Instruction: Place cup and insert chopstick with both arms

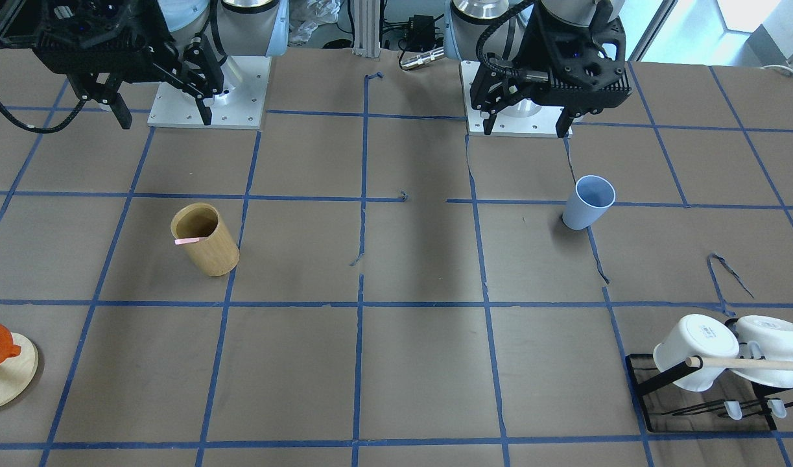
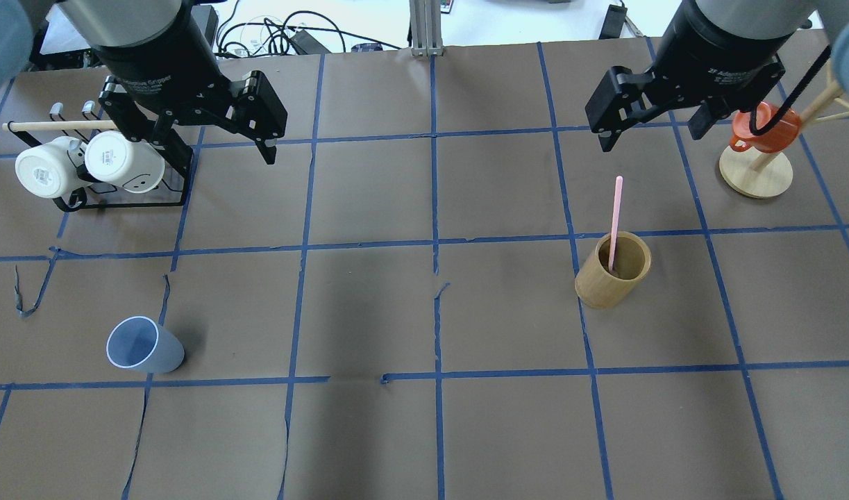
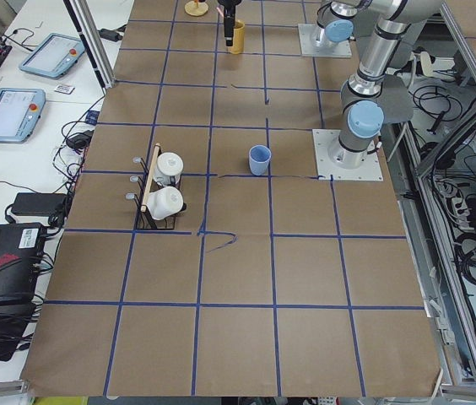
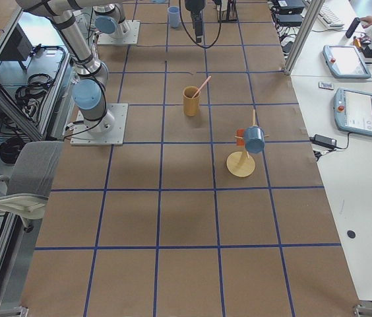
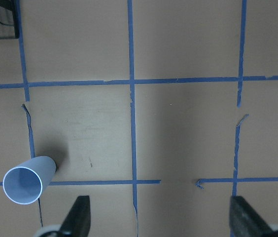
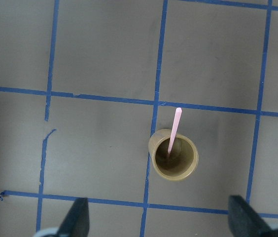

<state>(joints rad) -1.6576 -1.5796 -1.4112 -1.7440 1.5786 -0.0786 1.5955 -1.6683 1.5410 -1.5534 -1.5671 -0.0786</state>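
Left claw (image 5: pixel 161 219) agape — cup (image 5: pixel 25 182) well aside

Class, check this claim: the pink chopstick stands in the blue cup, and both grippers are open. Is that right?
Not quite. The pink chopstick stands in the bamboo holder, not the blue cup, which is empty, as the overhead exterior view shows. The left gripper and right gripper are indeed open.
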